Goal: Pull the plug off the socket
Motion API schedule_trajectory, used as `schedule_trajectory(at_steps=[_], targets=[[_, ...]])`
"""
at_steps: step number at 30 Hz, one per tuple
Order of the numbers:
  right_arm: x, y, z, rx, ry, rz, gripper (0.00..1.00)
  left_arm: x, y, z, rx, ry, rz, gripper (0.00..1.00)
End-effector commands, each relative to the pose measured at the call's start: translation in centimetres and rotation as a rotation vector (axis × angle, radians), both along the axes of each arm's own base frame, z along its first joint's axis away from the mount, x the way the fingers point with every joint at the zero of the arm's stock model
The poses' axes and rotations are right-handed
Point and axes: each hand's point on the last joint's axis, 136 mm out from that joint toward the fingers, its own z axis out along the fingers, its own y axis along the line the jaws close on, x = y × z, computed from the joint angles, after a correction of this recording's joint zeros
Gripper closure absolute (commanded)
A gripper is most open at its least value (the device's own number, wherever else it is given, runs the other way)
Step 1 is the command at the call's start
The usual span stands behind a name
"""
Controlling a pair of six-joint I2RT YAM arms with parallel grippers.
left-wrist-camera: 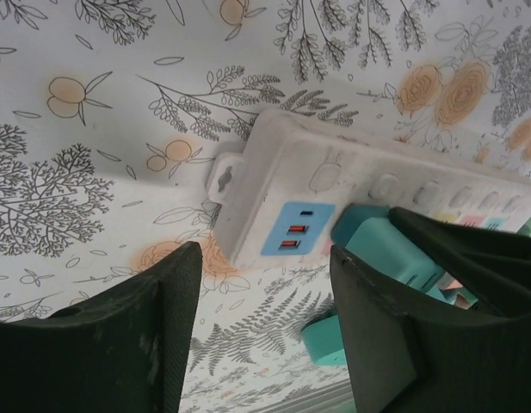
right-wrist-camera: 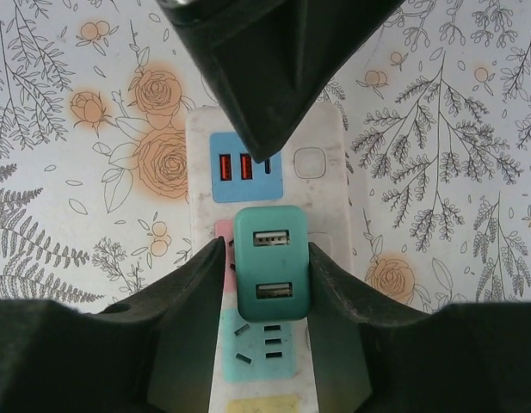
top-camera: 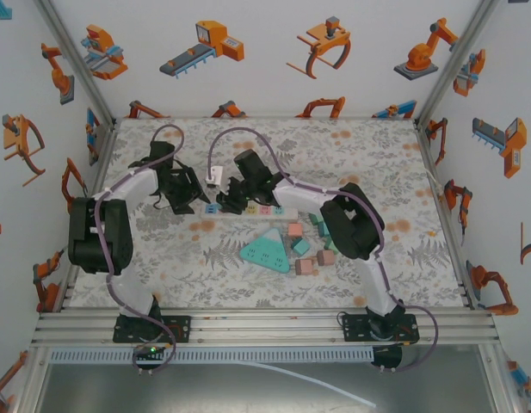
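Teal USB charger plug (right-wrist-camera: 272, 262) seated in the power strip (right-wrist-camera: 312, 198); pull not done.
It sits between my right gripper (right-wrist-camera: 263, 249) fingers; they are not yet clamped on it. My left gripper (left-wrist-camera: 265, 254) is open just short of the strip's end.

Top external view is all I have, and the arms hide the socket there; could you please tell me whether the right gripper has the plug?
Observer: Not yet. In the right wrist view the right gripper has its fingers at two sides of the teal plug.
Operator: Thank you. Is the plug in the socket?
Observer: It sits on the white power strip, right beside the blue USB panel.
Operator: And what is the left gripper doing?
Observer: The left gripper is open, and the strip's end shows between its fingers. I cannot tell whether it touches the strip.
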Motion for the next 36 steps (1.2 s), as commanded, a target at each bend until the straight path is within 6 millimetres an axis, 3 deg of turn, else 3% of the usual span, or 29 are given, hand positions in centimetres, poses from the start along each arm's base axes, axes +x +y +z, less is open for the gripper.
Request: schedule_trajectory(at_steps=[1, 15, 25, 36], targets=[[-0.2, -0.2, 2.3, 0.052, -0.005, 0.008, 0.62, -1.3, 0.3, -1.2, 0.021, 0.126, 0.047, 0.45], [-0.1, 0.5, 3.9, 0.117, 0.007, 0.016, 0.74, -2.1, 0.8, -3.0, 0.115, 0.203, 0.046, 0.48], [0.6, 0.6, 7.3, 0.267, 0.046, 0.008, 0.91, -2.6, 1.8, -3.9, 0.177, 0.267, 0.084, 0.52], [0.5, 0.2, 9.2, 0.302, 0.004, 0.011, 0.93, -2.6, 2.1, -3.9, 0.183, 0.262, 0.087, 0.52]])
